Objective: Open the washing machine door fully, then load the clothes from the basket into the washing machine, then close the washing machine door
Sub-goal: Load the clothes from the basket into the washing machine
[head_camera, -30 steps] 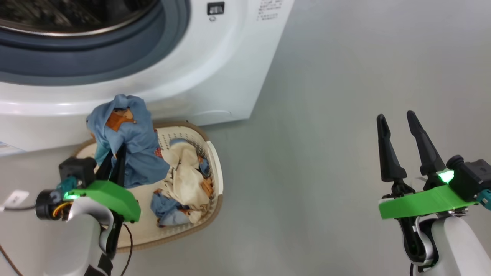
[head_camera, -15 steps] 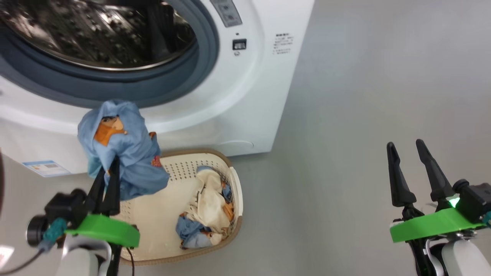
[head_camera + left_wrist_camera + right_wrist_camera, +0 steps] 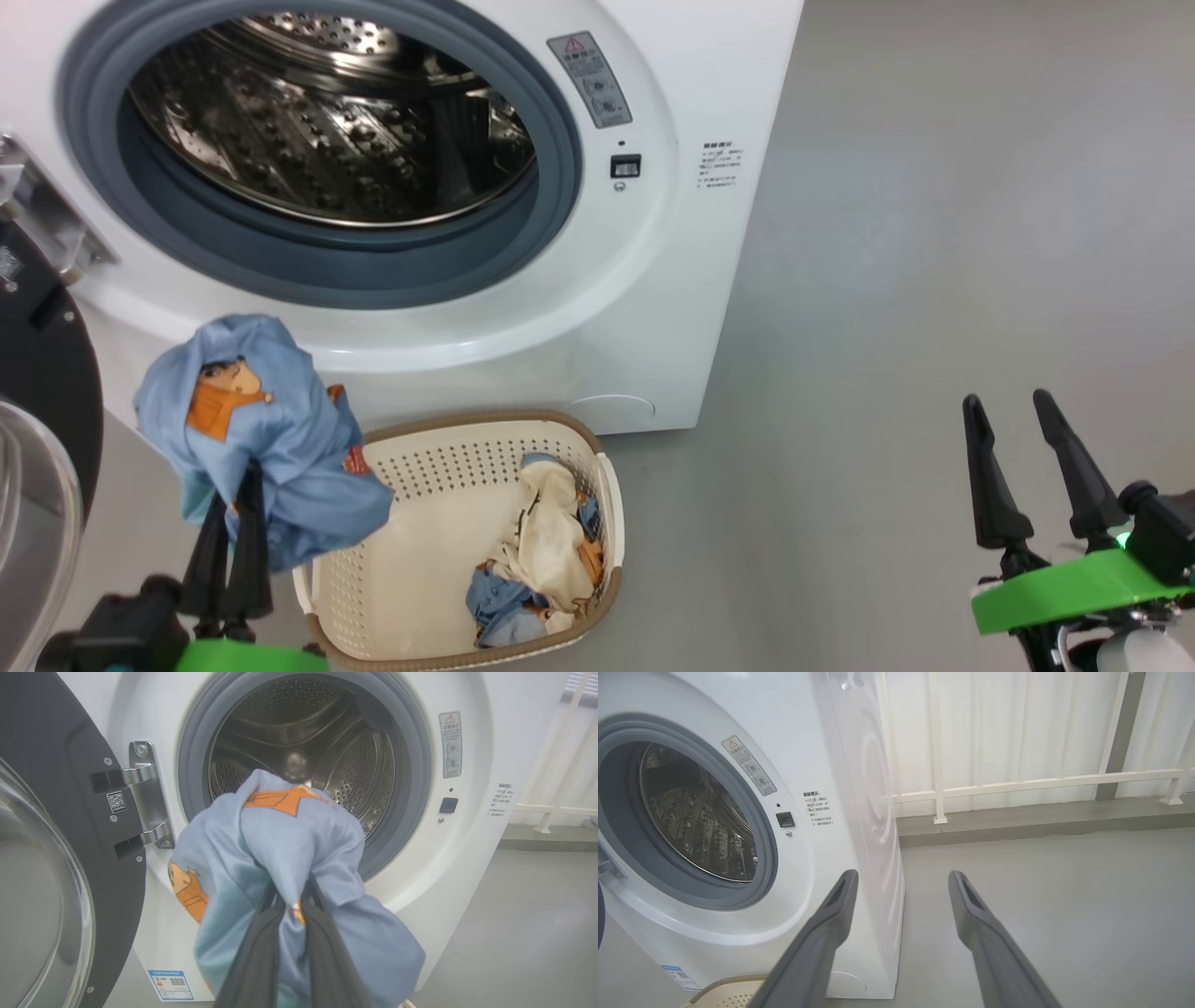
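The washing machine (image 3: 653,308) stands with its steel drum (image 3: 327,140) exposed. The washing machine door (image 3: 42,373) is swung open at the left, and the left wrist view shows its black rim (image 3: 56,812) on the hinge. My left gripper (image 3: 233,495) is shut on a light blue garment (image 3: 261,439) with orange marks. The garment hangs above the basket's left end, below the drum opening. In the left wrist view the garment (image 3: 289,858) bunches over the gripper (image 3: 292,896) in front of the drum. The basket (image 3: 485,417) holds cream and blue clothes (image 3: 551,532). My right gripper (image 3: 1008,406) is open and holds nothing.
Grey floor (image 3: 934,233) stretches to the right of the machine. A white railing with pale curtains (image 3: 1017,784) runs along the far wall in the right wrist view. The right gripper (image 3: 901,877) hovers over the floor beside the machine's right front corner.
The head camera has tilted up, bringing the drum and the door into view. The left gripper has carried the blue garment up and left, off the basket. The right gripper stays open.
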Controlling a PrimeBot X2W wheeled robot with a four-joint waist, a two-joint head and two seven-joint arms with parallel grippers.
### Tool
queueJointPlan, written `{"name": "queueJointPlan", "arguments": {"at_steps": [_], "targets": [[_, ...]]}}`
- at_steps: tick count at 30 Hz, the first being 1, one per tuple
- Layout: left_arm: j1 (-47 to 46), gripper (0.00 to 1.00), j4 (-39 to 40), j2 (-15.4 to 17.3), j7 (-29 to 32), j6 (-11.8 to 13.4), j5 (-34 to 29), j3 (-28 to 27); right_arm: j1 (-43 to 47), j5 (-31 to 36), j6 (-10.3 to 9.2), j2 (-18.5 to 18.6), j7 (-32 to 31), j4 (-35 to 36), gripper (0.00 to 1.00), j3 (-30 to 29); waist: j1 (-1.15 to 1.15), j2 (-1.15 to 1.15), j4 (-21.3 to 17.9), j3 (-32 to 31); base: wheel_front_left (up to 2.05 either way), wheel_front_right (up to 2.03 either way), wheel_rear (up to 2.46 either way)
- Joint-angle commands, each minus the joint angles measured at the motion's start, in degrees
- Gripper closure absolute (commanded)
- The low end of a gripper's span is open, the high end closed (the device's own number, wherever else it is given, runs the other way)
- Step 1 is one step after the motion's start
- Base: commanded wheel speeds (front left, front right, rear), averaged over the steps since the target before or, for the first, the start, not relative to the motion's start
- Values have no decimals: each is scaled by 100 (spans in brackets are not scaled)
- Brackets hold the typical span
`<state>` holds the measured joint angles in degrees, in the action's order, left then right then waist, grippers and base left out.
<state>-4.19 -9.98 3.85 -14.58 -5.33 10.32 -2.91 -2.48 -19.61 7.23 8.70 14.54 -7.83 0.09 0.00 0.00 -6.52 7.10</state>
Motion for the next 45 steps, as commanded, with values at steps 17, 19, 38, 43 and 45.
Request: {"name": "queueJointPlan", "arguments": {"at_steps": [17, 19, 38, 43, 45], "targets": [[177, 100, 602, -85, -41, 64, -37, -272, 59, 25, 25, 76, 46, 207, 0, 76, 0, 0, 4, 75, 0, 0, 0], [117, 100, 594, -87, -41, 60, -44, -284, 29, 23, 25, 67, 46, 214, 0, 69, 0, 0, -9, 130, 0, 0, 0], [-2161, 100, -257, 248, -41, -146, -176, -216, -738, 29, 25, -161, 46, 337, 0, 121, 0, 0, -208, 1599, 0, 0, 0], [-3089, 100, -786, 457, -41, -179, -176, -139, -1003, 27, 25, -256, 46, 342, 0, 194, 0, 0, -345, 1978, 0, 0, 0], [-3433, 100, -999, 511, -41, -188, -175, -85, -1089, 25, 25, -288, 46, 345, 0, 223, 0, 0, -405, 2109, 0, 0, 0]]}}
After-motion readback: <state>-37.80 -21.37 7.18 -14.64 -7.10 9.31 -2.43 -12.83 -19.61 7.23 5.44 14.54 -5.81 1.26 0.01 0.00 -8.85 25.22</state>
